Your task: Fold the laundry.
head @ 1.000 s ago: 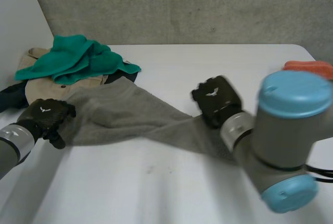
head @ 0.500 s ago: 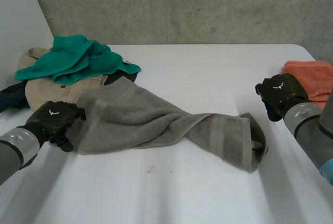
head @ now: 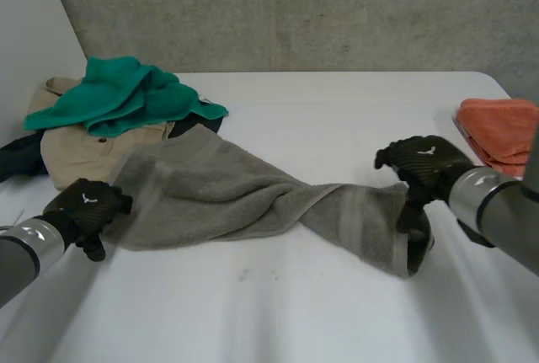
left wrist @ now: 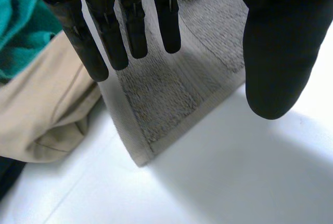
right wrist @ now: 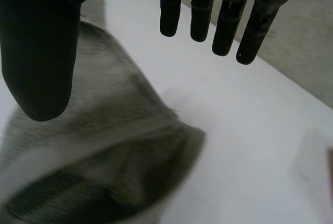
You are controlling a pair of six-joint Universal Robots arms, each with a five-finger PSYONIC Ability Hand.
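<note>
Grey terry towel (head: 253, 194): mid white table (head: 337, 119), twisted, unfolded. Left hand (head: 84, 207) at its corner, right hand (head: 421, 165) over opposite end: fingers straight, apparently empty. Folded orange cloth (head: 501, 131) beyond: done. Teal-beige cloth heap (head: 126, 98) behind: pending.

Orange cloth (head: 501, 131) cut off at the edge

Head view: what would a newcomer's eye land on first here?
Most likely the grey towel, lying twisted across the middle of the white table, with an open black left hand at one end and an open right hand at the other, bunched end. Next, the teal cloth heaped on beige clothing at the far left, and a folded orange towel at the right edge.
</note>
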